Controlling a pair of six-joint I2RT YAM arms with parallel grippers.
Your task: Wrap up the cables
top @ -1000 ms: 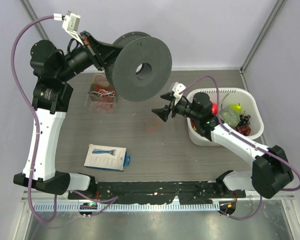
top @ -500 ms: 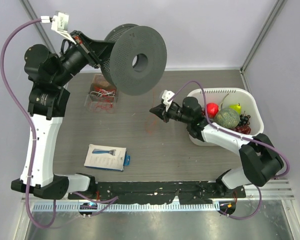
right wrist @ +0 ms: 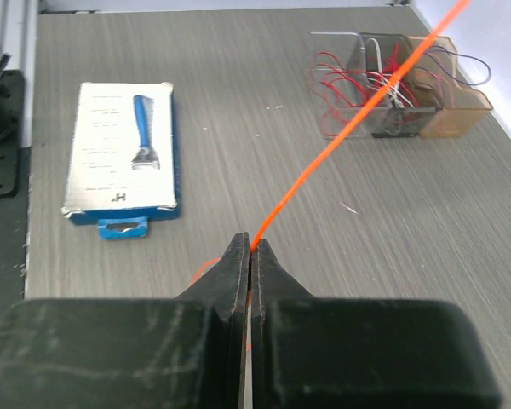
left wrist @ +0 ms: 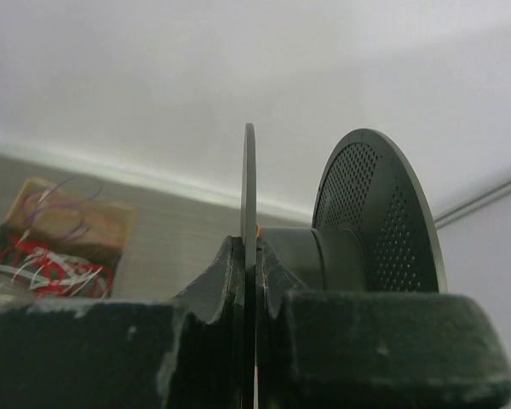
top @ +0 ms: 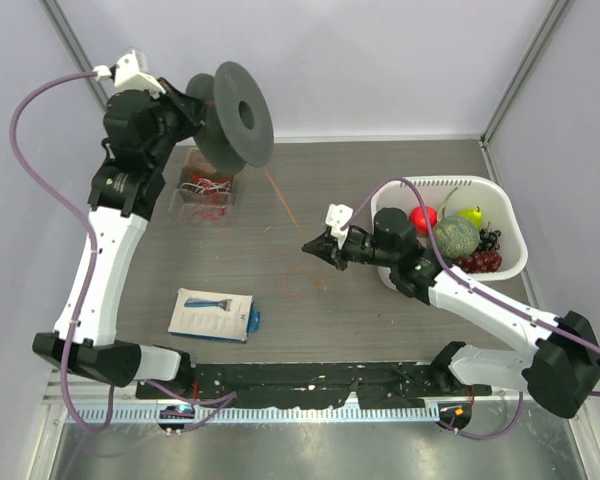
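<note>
Top view: my right gripper point(top: 310, 247) is clenched on the orange cable point(top: 283, 200). The cable runs straight from the jaws to the far left, up to the spool point(top: 238, 115), which my left gripper point(top: 202, 100) grasps. A loose loop lies on the table just near of the jaws. A clear box point(top: 180, 210) under the spool holds red and white wires point(top: 208, 187). The white basket point(top: 475, 181) on the right holds fruit.

Left wrist: the jaws clamp the spool's thin flange point(left wrist: 249, 187).

Right wrist: the cable leaves the pinched tips toward the box.
</note>
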